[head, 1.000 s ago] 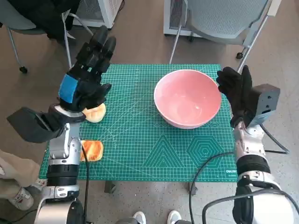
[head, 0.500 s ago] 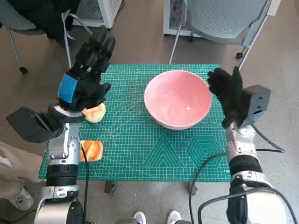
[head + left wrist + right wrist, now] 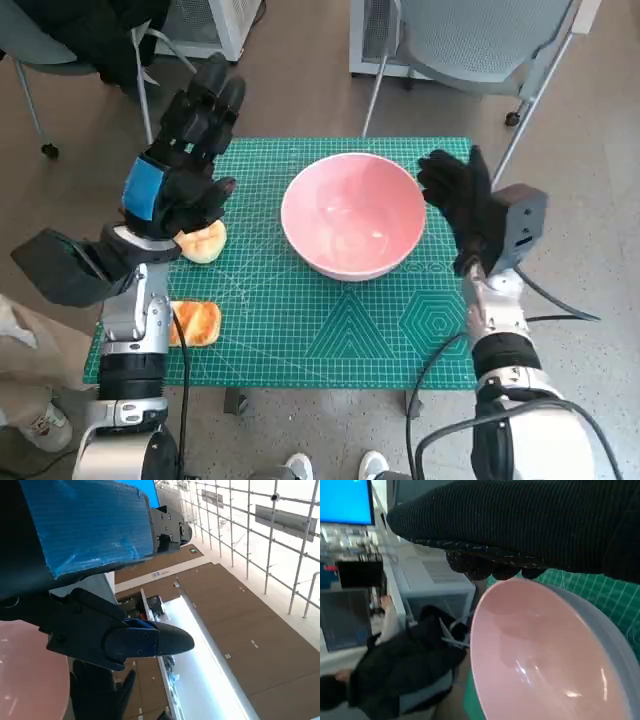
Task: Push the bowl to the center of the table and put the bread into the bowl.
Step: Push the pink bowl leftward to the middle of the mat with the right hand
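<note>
The pink bowl (image 3: 352, 214) stands empty near the middle of the green cutting mat (image 3: 300, 320); it also fills the right wrist view (image 3: 540, 655). My right hand (image 3: 460, 200), in its black glove (image 3: 520, 525), presses flat against the bowl's right rim with fingers spread. A pale bread roll (image 3: 203, 241) lies at the mat's left side, partly under my left hand (image 3: 185, 160). That hand hovers above it, fingers apart, holding nothing. A toasted bread piece (image 3: 196, 322) lies near the mat's front left corner, beside my left forearm.
Chair legs (image 3: 385, 75) stand beyond the table's far edge. A person in dark clothes sits on a chair (image 3: 90, 35) at the far left. A person's shoe (image 3: 40, 425) shows at the lower left. A black cable (image 3: 440, 360) crosses the mat's front right corner.
My right hand has moved left with the bowl against it, sliding the bowl toward the mat's middle. The left hand and both breads have stayed put.
</note>
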`<state>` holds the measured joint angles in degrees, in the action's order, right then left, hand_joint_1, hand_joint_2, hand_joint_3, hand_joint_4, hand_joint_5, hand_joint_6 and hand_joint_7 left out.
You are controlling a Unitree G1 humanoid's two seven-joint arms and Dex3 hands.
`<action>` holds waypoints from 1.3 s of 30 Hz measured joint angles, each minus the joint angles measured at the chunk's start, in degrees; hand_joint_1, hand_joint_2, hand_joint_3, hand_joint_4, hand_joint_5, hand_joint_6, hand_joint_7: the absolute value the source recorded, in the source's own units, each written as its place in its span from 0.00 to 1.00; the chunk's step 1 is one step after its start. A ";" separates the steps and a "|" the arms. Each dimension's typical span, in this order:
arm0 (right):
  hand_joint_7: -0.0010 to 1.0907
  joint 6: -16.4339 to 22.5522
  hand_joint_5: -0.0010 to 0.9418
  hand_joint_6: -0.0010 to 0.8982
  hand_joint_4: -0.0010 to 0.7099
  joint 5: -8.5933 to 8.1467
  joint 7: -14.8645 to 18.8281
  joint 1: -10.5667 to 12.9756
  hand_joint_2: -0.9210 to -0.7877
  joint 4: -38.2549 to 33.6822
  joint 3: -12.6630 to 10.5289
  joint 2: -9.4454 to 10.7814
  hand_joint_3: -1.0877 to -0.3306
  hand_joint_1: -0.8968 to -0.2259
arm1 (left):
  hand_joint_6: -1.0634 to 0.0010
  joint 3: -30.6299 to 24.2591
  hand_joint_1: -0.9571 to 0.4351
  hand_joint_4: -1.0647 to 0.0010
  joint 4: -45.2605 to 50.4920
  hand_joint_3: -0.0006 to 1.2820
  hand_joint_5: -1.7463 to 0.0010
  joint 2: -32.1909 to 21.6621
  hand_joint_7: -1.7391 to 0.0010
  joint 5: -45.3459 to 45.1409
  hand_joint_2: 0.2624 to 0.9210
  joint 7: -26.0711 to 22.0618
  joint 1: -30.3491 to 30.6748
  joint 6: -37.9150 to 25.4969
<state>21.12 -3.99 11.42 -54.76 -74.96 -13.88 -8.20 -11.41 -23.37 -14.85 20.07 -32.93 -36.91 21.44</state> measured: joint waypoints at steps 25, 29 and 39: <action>0.30 0.83 0.01 0.06 0.22 1.93 -0.05 -0.02 0.00 -0.02 1.74 3.81 0.32 0.26 | 0.86 -0.02 0.17 0.99 0.13 0.27 1.00 -0.24 0.99 0.00 1.00 0.85 0.45 0.00; 0.30 1.03 0.01 0.06 0.22 1.98 -0.03 -0.03 0.00 -0.02 1.83 4.36 0.32 0.27 | 0.86 -0.02 0.17 0.99 0.12 0.27 1.00 -0.24 0.99 -0.02 1.00 1.02 0.45 0.00; 0.32 1.15 0.01 0.06 0.23 2.11 0.11 -0.06 0.00 -0.02 2.02 4.24 0.30 0.31 | 0.86 0.00 0.17 0.99 0.25 0.27 1.00 -0.24 0.99 -0.11 1.00 1.55 0.53 0.00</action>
<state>22.27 -1.88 11.52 -54.82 -74.98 -11.86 -3.96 -11.42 -23.11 -15.09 19.96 -31.38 -36.39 21.44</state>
